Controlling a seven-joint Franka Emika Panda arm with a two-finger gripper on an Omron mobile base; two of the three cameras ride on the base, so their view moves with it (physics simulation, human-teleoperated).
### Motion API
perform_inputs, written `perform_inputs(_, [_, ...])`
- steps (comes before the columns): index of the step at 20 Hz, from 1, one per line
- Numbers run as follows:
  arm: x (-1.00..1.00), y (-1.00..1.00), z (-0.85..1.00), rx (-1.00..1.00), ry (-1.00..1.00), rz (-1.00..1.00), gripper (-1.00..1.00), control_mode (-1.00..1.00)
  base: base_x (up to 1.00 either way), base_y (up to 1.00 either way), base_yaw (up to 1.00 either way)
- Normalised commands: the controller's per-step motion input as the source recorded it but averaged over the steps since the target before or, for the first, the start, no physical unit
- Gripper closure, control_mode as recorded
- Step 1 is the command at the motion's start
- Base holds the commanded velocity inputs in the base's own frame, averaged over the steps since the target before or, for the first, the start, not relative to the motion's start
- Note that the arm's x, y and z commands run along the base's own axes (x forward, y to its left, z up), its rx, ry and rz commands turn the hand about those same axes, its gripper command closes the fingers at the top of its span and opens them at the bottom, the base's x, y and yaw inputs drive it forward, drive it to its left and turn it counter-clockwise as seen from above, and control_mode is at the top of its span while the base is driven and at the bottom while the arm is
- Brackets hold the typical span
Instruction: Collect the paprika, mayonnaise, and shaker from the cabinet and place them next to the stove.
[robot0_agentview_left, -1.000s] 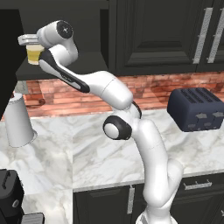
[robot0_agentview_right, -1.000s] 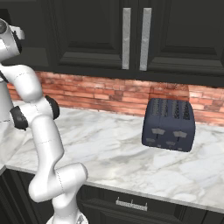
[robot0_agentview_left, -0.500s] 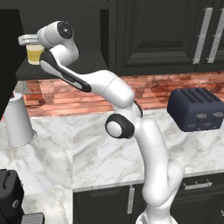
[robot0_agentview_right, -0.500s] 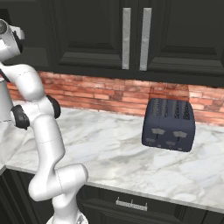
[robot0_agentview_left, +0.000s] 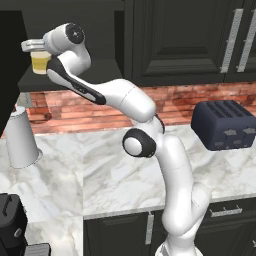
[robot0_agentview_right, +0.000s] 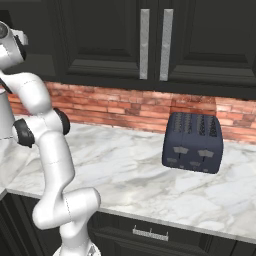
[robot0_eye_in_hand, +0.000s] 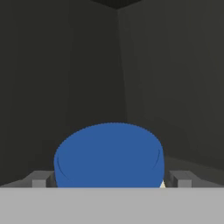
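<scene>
Mayonnaise (robot0_agentview_left: 40, 62) sits up in the open recess of the cabinet (robot0_agentview_left: 180, 40), on the shelf at the left end. The gripper (robot0_agentview_left: 34, 46) is over its top. From the hand view the blue lid (robot0_eye_in_hand: 109, 155) fills the space between the two fingers (robot0_eye_in_hand: 39, 179), which stand spread to either side of it; whether the pads touch the lid I cannot tell. Jaws look fully wide, nothing lifted yet as far as I can judge.

Step in hand, by my reading: taking hold of the jar so it can come off the shelf.

Notes on doing it well:
- Lid looks centred between the fingers. Good. Close evenly so the jar is not nudged sideways.
- Grip is high, at the lid. A squat jar held only by its cap may swing, so going lower onto the body before closing seems safer.
- Back wall and side wall of the recess are near. Draw straight out toward the room, not sideways.
- Lift just clear of the shelf first, then retreat.

White cone (robot0_agentview_left: 21, 137) stands on the counter (robot0_agentview_left: 115, 175) below the shelf; keep the carry path off it. Toaster (robot0_agentview_left: 226, 124) is well apart to the right.
</scene>
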Motion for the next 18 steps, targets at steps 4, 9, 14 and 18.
perform_inputs(4, [-0.17, 0.0, -0.25, 0.0, 0.0, 0.0, 1.0, -1.0, 0.0, 0.0, 0.0])
perform_inputs(9, [-0.48, -0.01, -0.47, 0.02, -0.02, 0.0, 1.0, -1.0, 0.0, 0.0, 0.0])
perform_inputs(14, [-0.78, -0.33, -0.34, 0.1, -0.11, 0.0, 1.0, -1.0, 0.0, 0.0, 0.0])
perform_inputs(18, [-0.89, -0.64, 0.0, 0.13, -0.1, 0.0, 1.0, -1.0, 0.0, 0.0, 0.0])
